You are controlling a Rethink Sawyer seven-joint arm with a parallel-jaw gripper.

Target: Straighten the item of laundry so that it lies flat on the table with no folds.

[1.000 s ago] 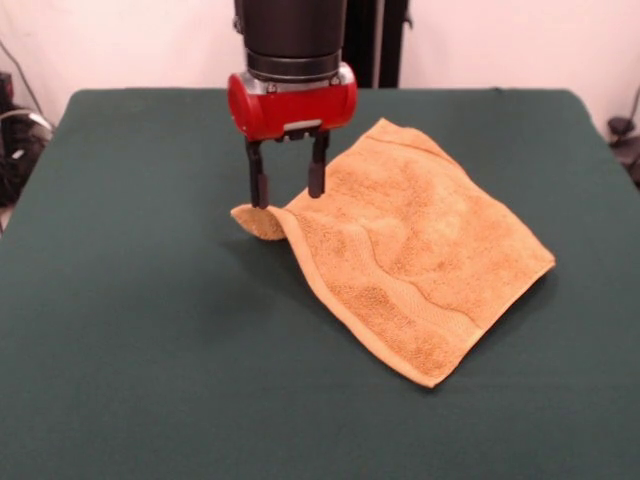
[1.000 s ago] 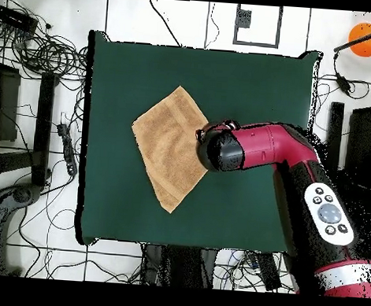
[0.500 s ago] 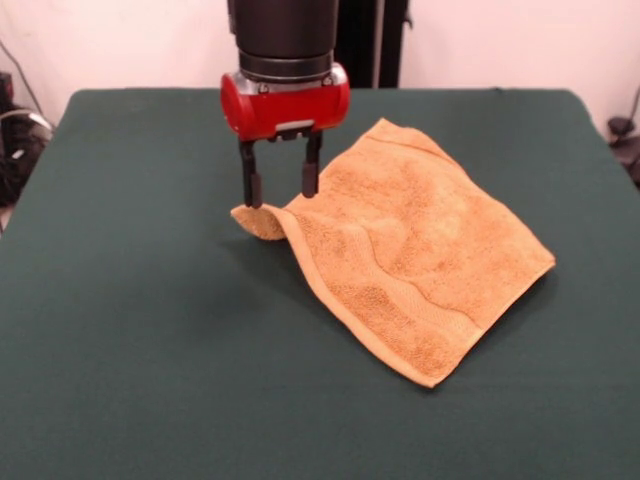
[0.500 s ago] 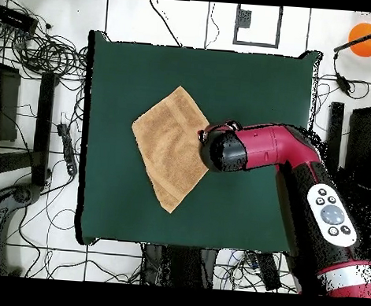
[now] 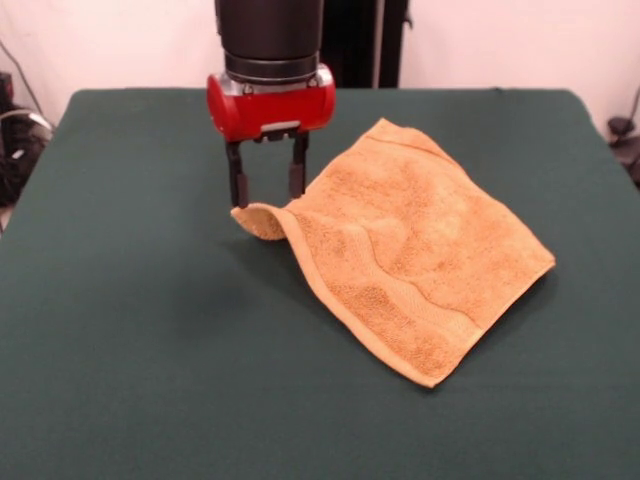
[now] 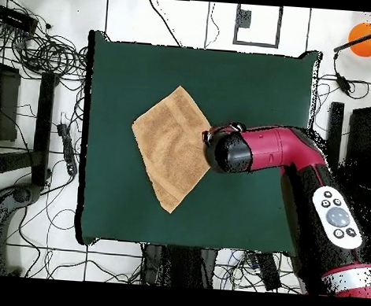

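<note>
So the gripper [image 5: 265, 195] hangs with its jaws apart and empty, right above the folded-under corner of the towel [image 5: 410, 250], which lies mostly flat on the table [image 5: 130, 330] and spreads away to one side of it. Looks like the corner-grab step: drop down, pinch that curl, pull outward.

Arm vertical — gripper [image 5: 265, 192] pointing down, fingers apart.
</note>
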